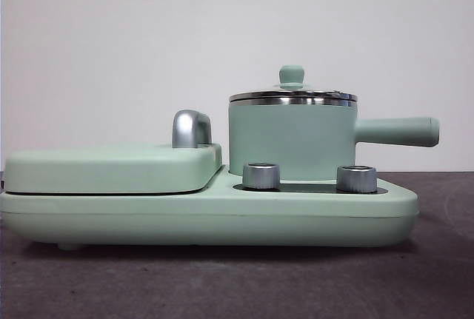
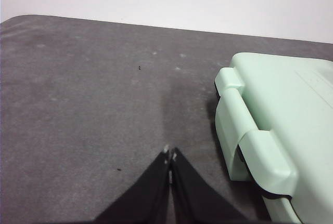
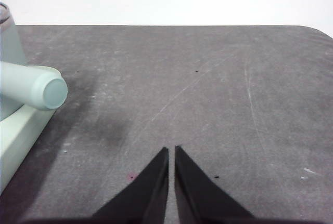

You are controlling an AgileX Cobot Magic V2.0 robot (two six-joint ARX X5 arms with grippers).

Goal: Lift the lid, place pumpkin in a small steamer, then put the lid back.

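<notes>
The small steamer (image 1: 290,141) stands on the right end of the mint-green cooker base (image 1: 207,215), its long handle pointing right, behind 2 steel dials (image 1: 261,175). The lid (image 1: 292,95) sits closed on its steel rim. Left of it lies the wide flat cover (image 1: 111,167) with a chrome handle (image 1: 190,128). The left hand (image 2: 170,156) hovers over the dark table (image 2: 78,104) beside the cover, jaws pressed together and holding nothing. The right hand (image 3: 171,151) hangs near the steamer's handle, jaws nearly touching, holding nothing.
</notes>
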